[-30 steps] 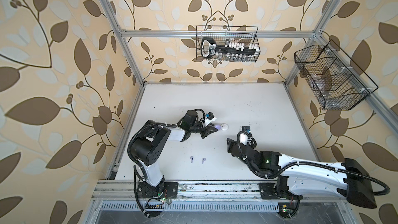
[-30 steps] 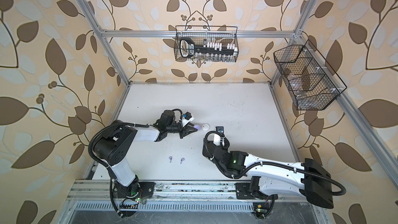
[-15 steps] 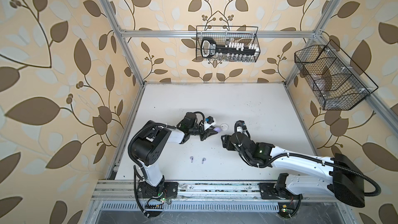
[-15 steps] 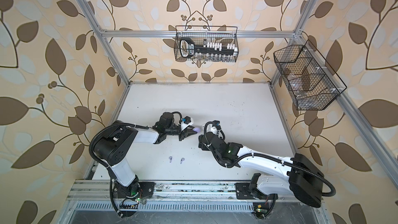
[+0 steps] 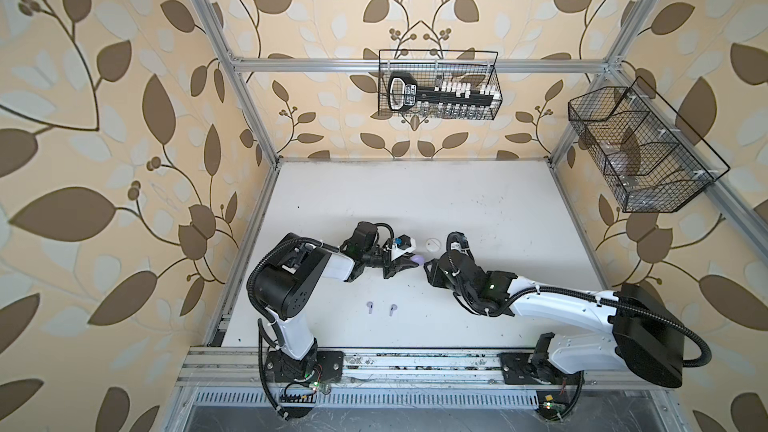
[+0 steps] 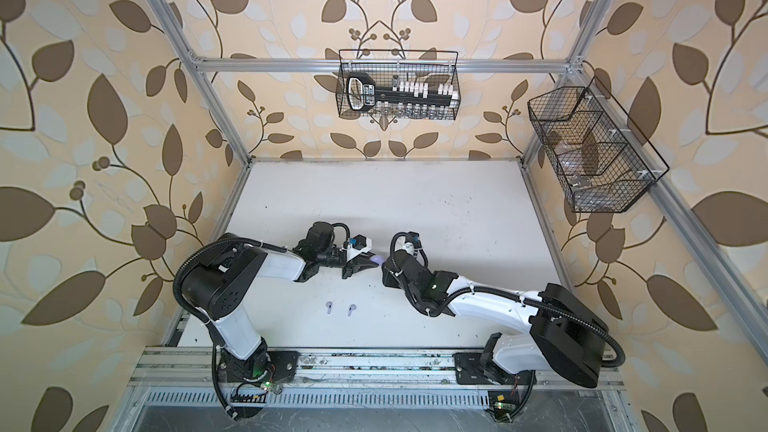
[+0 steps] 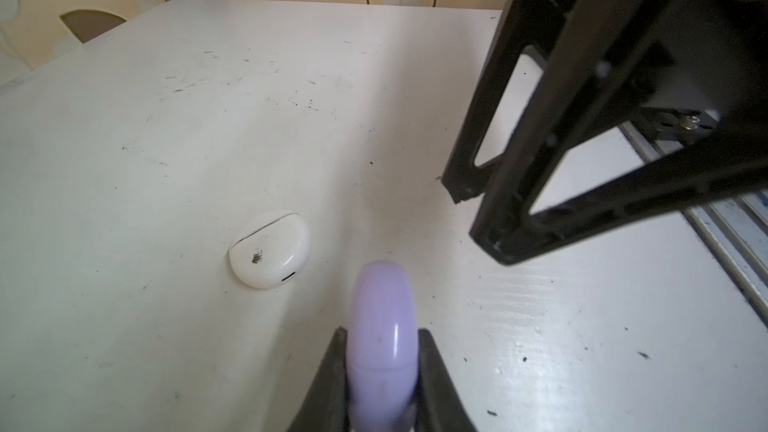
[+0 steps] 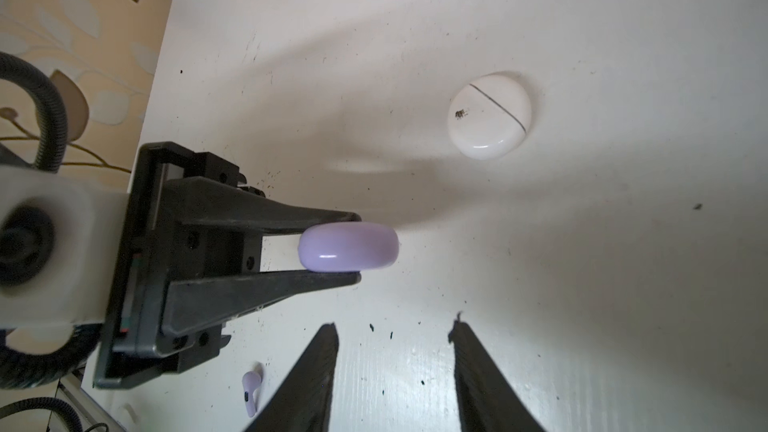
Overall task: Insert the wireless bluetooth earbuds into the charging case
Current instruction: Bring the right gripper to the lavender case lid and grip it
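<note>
My left gripper (image 5: 417, 262) is shut on a lavender charging case (image 5: 420, 260) (image 7: 384, 317), pinching its flat faces and holding it on edge just above the table; its lid looks closed. My right gripper (image 8: 395, 322) faces it from the right with open jaws and nothing between them, its tips a short way from the case (image 8: 349, 252). Two lavender wireless bluetooth earbuds (image 5: 370, 306) (image 5: 393, 308) lie on the table nearer the front; the right wrist view shows one earbud (image 8: 251, 392).
A closed white round case (image 5: 432, 245) (image 7: 270, 249) (image 8: 490, 115) lies on the table just behind the two grippers. Wire baskets hang on the back wall (image 5: 438, 85) and the right wall (image 5: 640, 147). The aluminium rail (image 5: 415, 363) runs along the table's front edge.
My right arm has swung left and forward until its tips face the lavender case, and its jaws have narrowed. The left gripper has kept its grip and shifted slightly.
</note>
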You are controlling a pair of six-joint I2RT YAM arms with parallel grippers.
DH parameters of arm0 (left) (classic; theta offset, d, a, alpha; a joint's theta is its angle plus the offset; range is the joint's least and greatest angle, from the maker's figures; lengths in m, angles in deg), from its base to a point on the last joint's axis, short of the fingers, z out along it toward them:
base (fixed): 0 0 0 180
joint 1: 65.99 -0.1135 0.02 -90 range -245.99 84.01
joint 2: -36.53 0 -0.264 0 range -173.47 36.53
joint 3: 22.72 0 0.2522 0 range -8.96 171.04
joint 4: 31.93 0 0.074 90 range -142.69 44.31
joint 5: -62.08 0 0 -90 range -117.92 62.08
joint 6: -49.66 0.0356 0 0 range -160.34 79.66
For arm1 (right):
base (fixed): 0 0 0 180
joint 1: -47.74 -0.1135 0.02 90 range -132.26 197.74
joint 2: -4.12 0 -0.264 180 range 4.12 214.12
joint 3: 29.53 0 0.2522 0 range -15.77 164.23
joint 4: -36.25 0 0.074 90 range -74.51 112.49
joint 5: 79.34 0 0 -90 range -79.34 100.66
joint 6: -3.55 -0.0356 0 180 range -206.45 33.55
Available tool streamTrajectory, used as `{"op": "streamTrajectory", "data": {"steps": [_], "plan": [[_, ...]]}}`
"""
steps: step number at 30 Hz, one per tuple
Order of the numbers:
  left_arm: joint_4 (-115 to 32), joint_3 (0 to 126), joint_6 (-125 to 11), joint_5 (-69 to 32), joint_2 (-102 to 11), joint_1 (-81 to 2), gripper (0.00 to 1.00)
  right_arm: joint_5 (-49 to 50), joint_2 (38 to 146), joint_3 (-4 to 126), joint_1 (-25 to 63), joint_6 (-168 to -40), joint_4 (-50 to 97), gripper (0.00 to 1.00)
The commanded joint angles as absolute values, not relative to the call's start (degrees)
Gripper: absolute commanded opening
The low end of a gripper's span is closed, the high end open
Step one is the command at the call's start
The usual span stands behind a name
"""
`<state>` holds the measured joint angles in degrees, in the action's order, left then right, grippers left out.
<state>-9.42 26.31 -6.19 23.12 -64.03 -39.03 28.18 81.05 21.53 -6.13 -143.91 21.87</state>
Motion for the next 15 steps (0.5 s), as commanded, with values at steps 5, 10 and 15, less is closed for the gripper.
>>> {"op": "streamTrajectory", "data": {"steps": [5,10,15], "plan": [[-11.4,27.6,-3.0,26.8,-62.0,-39.2,0.00,25.7,84.0,22.8,-5.6,-145.3,25.8,0.42],[-12.6,28.1,-2.4,27.1,-61.9,-39.2,0.00,24.7,85.8,23.6,-5.6,-145.1,26.2,0.37],[-13.1,28.1,-2.0,27.3,-61.8,-39.2,0.00,24.4,86.6,23.6,-5.6,-145.3,26.9,0.33]]}}
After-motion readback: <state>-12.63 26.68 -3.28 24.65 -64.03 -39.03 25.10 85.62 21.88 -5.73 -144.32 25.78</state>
